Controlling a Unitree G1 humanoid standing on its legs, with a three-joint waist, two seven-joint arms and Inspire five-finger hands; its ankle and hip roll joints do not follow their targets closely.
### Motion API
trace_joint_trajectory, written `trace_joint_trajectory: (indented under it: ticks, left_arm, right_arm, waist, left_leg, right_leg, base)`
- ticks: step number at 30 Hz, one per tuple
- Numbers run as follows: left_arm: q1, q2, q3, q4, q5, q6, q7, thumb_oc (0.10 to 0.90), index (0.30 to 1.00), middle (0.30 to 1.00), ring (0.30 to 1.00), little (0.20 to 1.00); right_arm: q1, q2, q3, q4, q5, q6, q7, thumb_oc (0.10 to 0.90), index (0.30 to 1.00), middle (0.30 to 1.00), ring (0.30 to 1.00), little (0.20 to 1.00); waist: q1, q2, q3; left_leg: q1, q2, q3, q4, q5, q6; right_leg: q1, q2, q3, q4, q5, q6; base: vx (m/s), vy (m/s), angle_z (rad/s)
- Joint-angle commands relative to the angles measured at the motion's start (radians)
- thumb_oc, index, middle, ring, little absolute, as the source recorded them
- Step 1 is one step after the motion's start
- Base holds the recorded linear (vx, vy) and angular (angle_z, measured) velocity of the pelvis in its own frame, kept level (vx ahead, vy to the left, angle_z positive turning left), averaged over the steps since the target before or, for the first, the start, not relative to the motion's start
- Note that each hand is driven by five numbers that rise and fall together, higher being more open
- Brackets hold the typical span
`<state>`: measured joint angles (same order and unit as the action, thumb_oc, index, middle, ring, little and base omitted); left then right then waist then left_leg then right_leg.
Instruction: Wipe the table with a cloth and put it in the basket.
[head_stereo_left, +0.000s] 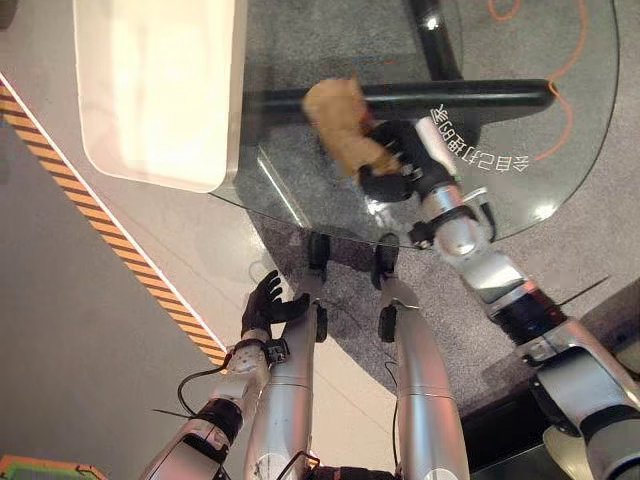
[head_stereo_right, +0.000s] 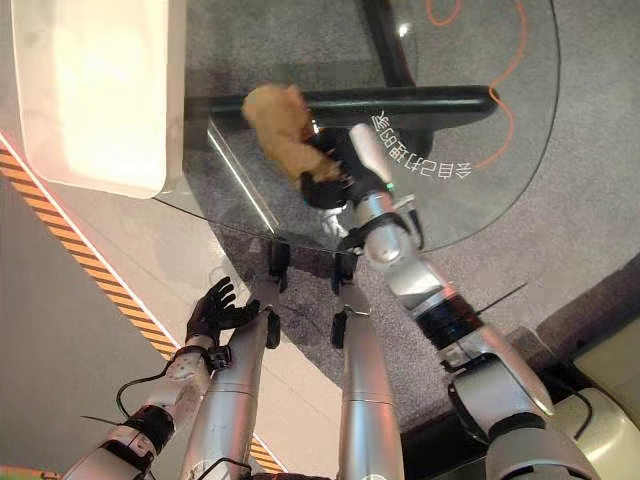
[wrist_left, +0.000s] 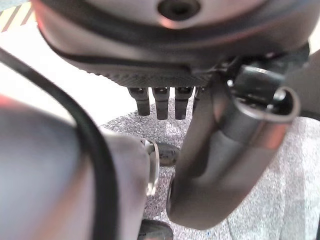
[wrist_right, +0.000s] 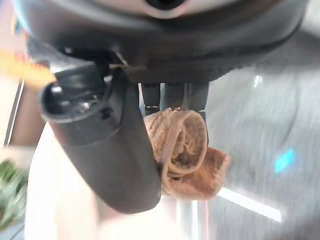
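Observation:
A tan cloth (head_stereo_left: 340, 125) is held bunched above the glass table (head_stereo_left: 560, 170), near its left part. My right hand (head_stereo_left: 400, 160) is shut on the cloth's near end; the right wrist view shows the cloth (wrist_right: 182, 150) rolled between the thumb and the fingers (wrist_right: 175, 97). My left hand (head_stereo_left: 265, 305) hangs low beside the table's near edge, fingers relaxed and open, holding nothing. The left wrist view shows its fingers (wrist_left: 160, 102) straight over grey carpet.
A white rounded basket stands on the glass table on the left. A black table frame (head_stereo_left: 450, 95) and an orange cable (head_stereo_left: 570, 70) show through the glass. A yellow-black striped tape (head_stereo_left: 110, 240) crosses the floor at left.

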<state>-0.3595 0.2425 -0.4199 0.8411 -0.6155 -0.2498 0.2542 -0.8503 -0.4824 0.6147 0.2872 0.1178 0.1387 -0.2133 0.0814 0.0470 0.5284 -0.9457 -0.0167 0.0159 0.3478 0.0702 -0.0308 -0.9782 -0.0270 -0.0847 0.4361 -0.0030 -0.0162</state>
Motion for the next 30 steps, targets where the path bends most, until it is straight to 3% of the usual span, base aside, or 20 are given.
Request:
trace_joint_trajectory:
  ticks: [1,9,20,24,30]
  left_arm:
    - [0.091,-0.008,-0.018,0.004,0.029,0.012,0.026,0.800,0.900,0.900,0.900,0.900]
    - [0.085,-0.007,-0.025,-0.002,0.021,0.017,0.035,0.800,0.900,0.900,0.900,0.900]
    - [0.100,-0.003,-0.021,-0.001,0.015,-0.001,0.031,0.800,0.900,0.900,0.900,0.900]
    - [0.115,0.000,-0.018,-0.024,0.023,-0.031,0.051,0.800,0.900,0.900,0.900,0.900]
    - [0.143,0.002,0.028,-0.057,-0.085,-0.096,0.058,0.800,0.900,0.900,0.900,0.900]
  right_arm:
    - [-0.001,0.066,0.007,-0.218,0.031,-0.117,0.031,0.100,0.300,0.300,0.300,0.200]
    - [0.002,0.070,0.044,-0.206,-0.010,-0.055,0.025,0.100,0.300,0.300,0.300,0.200]
    - [0.012,0.067,0.022,-0.184,0.035,-0.080,-0.011,0.100,0.300,0.300,0.300,0.200]
    - [0.030,0.072,-0.010,-0.202,0.146,-0.107,-0.027,0.100,0.300,0.300,0.300,0.200]
    - [0.074,0.086,-0.052,-0.246,0.178,-0.128,-0.029,0.100,0.300,0.300,0.300,0.200]
  waist:
    - [-0.018,0.000,-0.008]
    - [-0.014,0.006,-0.008]
    - [-0.011,0.003,-0.008]
    - [-0.010,0.003,-0.008]
    - [-0.012,-0.007,-0.008]
  left_leg:
    - [0.001,-0.094,0.005,0.063,-0.079,0.075]
    - [-0.006,-0.095,0.007,0.066,-0.078,0.079]
    - [0.001,-0.094,0.004,0.063,-0.076,0.078]
    - [0.023,-0.093,0.003,0.051,-0.074,0.079]
    - [0.071,-0.089,0.001,0.034,-0.075,0.078]
  right_leg:
    - [0.005,-0.020,-0.007,-0.047,0.052,0.060]
    - [-0.005,-0.023,-0.010,-0.041,0.053,0.060]
    - [0.006,-0.022,-0.013,-0.047,0.056,0.059]
    - [0.025,-0.020,-0.015,-0.053,0.055,0.058]
    - [0.069,-0.015,-0.020,-0.058,0.047,0.055]
  base:
    - [0.01,0.015,0.09]
    - [0.01,0.012,0.09]
    - [0.00,-0.001,0.00]
    - [0.00,0.000,0.00]
    - [-0.03,-0.028,-0.01]
